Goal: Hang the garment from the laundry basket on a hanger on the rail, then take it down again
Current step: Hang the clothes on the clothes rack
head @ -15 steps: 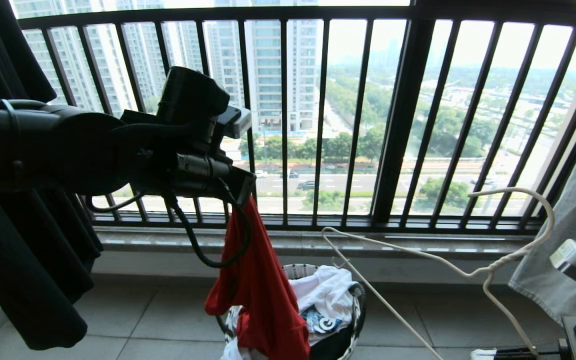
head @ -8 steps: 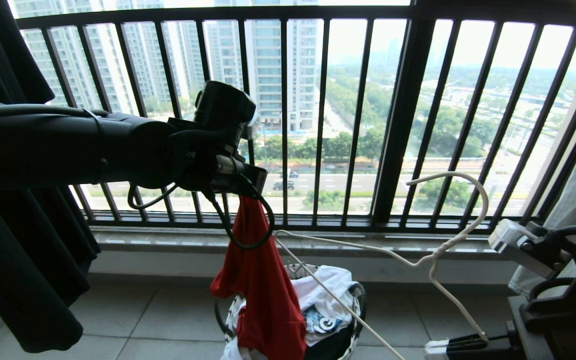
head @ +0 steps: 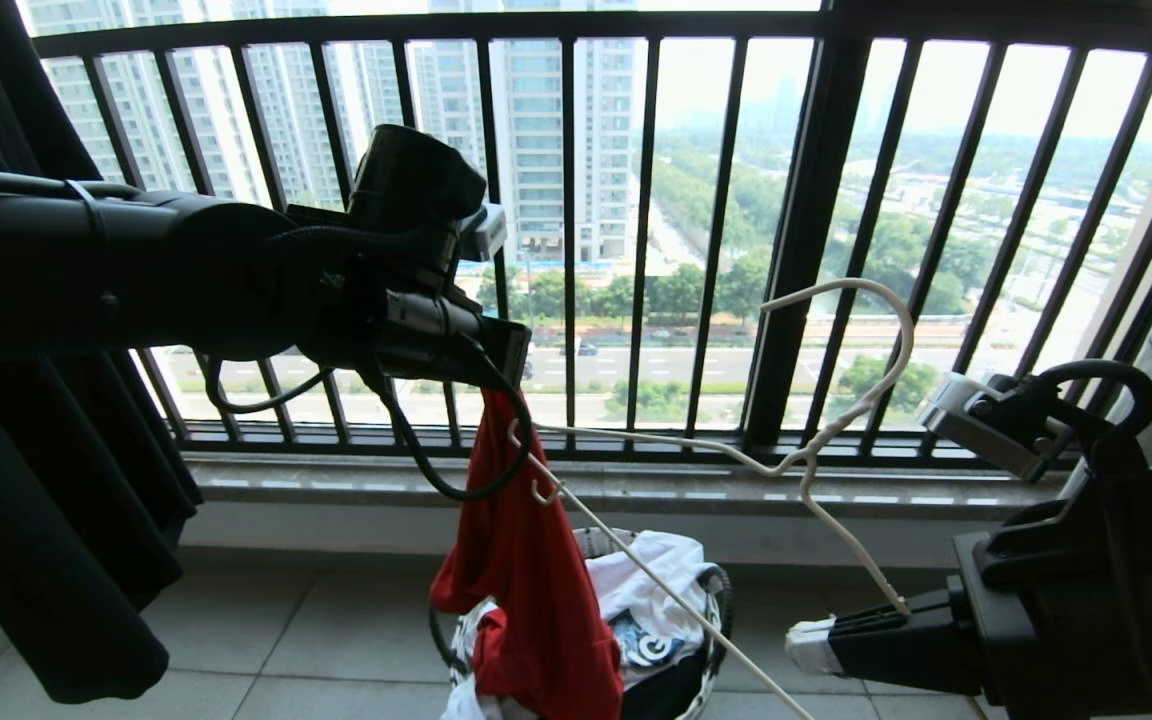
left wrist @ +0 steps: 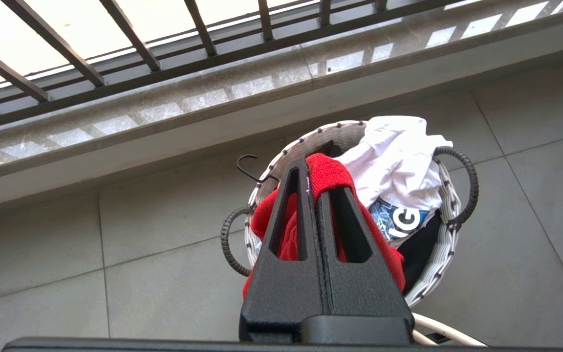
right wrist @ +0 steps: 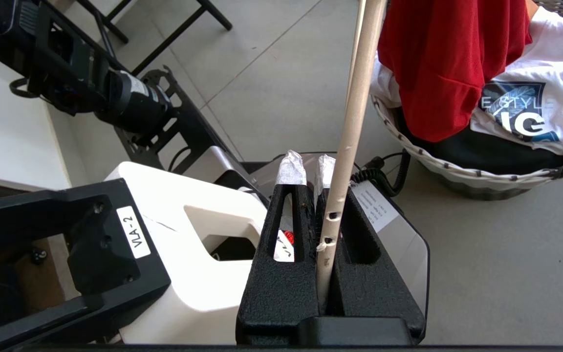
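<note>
The left gripper [head: 496,375], clenched on the red short-sleeved T-shirt [head: 526,580] hanging straight below its fingers, has the thin cream-white wire hanger [head: 736,460], clamped in the right gripper [head: 811,640], reaching its tip just beside the cloth.

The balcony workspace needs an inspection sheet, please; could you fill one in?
Surface: grey tiled floor.
Job's things: red garment hangs above the laundry basket; cream hanger held tilted, one end at the garment.
Clutter: white garment in the basket; black curtain hanging at left.
Grippers: left gripper shut on the garment; right gripper shut on the hanger.
Cables: black cable loops under the left wrist.
Surroundings: black balcony railing, towers beyond.
</note>
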Controlling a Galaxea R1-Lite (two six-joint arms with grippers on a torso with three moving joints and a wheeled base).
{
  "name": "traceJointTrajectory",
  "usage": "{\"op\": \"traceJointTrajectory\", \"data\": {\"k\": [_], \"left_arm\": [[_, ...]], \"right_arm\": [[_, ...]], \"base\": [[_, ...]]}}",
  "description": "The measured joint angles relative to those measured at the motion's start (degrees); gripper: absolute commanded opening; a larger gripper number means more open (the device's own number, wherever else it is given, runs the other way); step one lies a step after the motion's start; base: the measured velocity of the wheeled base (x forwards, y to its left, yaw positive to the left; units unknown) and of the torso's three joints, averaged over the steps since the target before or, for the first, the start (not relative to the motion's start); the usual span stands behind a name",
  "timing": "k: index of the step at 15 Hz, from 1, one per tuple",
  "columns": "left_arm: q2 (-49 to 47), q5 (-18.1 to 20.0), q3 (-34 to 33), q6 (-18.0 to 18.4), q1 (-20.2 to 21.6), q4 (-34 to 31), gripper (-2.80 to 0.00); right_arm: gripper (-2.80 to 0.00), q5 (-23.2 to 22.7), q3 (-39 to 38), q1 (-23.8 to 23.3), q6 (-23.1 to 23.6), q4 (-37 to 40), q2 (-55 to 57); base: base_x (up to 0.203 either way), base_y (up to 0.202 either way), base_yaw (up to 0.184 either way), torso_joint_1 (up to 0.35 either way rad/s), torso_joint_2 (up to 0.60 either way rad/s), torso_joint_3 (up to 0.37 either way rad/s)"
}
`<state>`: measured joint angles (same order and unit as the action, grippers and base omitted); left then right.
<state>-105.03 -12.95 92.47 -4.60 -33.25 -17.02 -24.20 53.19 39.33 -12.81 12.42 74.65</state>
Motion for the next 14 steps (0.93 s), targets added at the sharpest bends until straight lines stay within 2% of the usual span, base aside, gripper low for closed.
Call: {"op": "traceJointTrajectory", "data": {"k": [8,14], "left_arm": [[4.5,0.0,-1.2,-0.1,-2.0,-1.9,-2.80],[8.7,0.0,-4.7,0.1,-2.2,-2.0,-2.80]], "right_arm": [[-2.80,0.5,4.4,1.0,-1.3,0.0,2.9],[-2.80,4.8,5.2,0.8,-0.9,-1.3,4.0]], "base": [[0.000,0.000,0.000,0.000,0.00,0.000],[0.000,0.000,0.000,0.000,0.00,0.000]]}}
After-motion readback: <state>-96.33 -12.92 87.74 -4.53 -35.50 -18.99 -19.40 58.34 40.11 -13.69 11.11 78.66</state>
